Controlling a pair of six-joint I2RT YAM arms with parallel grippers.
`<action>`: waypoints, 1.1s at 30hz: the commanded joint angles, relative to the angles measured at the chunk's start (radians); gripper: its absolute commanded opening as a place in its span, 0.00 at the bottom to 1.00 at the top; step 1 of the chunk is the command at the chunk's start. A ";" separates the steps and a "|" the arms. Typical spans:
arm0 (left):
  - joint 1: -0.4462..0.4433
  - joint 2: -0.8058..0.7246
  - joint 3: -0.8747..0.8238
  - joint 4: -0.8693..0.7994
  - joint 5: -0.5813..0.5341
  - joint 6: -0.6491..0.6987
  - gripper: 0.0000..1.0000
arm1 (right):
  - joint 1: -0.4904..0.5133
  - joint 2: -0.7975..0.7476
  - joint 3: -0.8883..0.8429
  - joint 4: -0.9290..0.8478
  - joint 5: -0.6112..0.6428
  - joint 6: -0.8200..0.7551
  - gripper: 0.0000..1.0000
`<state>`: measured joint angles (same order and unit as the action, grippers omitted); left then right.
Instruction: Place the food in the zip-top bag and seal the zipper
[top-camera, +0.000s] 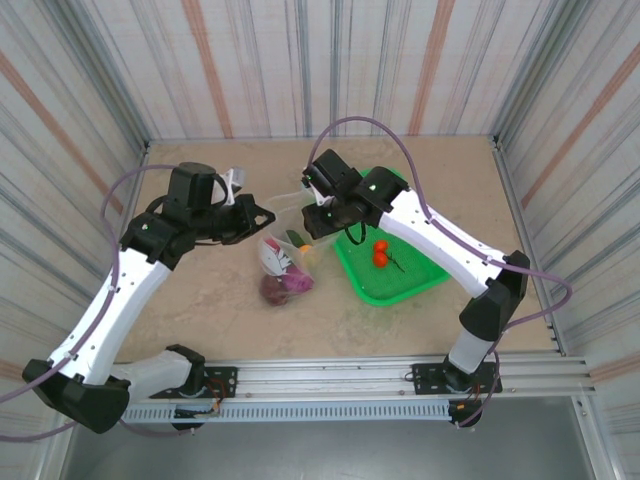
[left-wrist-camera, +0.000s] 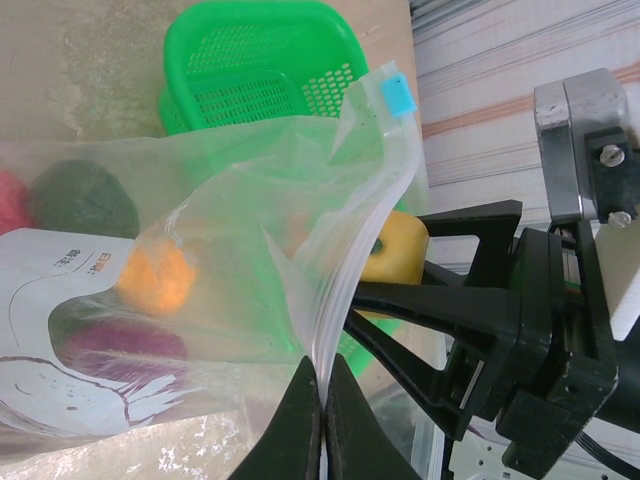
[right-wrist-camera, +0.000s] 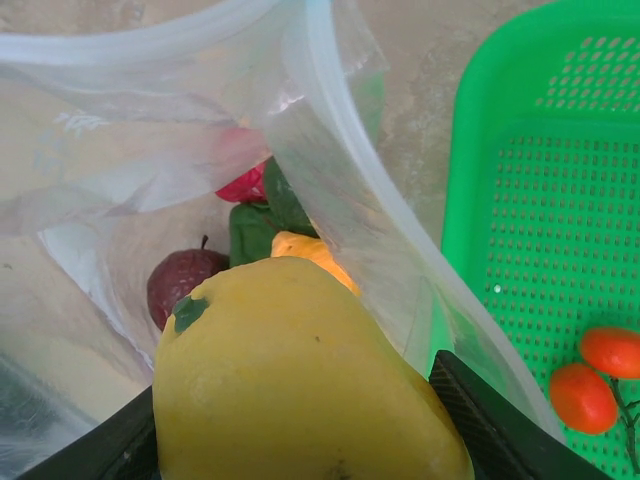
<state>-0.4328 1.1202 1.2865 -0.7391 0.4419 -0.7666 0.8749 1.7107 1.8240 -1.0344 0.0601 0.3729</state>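
Zip-top bag (top-camera: 285, 265) mid-surface, mouth rim clamped flat in left pincer (left-wrist-camera: 322, 400). Right pincer (top-camera: 318, 222) gripping yellow fruit (right-wrist-camera: 300, 380) at the gaping mouth, just left of green basket (top-camera: 400, 285); open surface (top-camera: 300, 325) on near side.

Lighting bright, even, diffuse from overhead; faint soft shadows on beige mottled tabletop (top-camera: 200, 310); mild sheen on clear crinkly plastic bag (left-wrist-camera: 250, 200); large yellow toy fruit (right-wrist-camera: 300, 380) soft-focused close up.

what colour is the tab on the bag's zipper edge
The tab is light blue; clearest in the left wrist view.
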 joint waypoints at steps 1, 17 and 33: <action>0.005 -0.010 0.047 -0.029 -0.020 0.013 0.00 | 0.009 0.011 0.032 -0.030 0.022 -0.002 0.53; 0.005 0.003 0.085 -0.029 -0.049 0.010 0.00 | -0.006 -0.132 0.015 0.205 0.042 0.009 0.73; 0.005 -0.072 0.016 -0.049 -0.026 0.030 0.00 | -0.340 -0.336 -0.394 0.090 0.023 0.193 0.69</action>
<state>-0.4328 1.0725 1.3083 -0.7753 0.4072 -0.7609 0.5529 1.3663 1.4803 -0.8528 0.1070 0.5434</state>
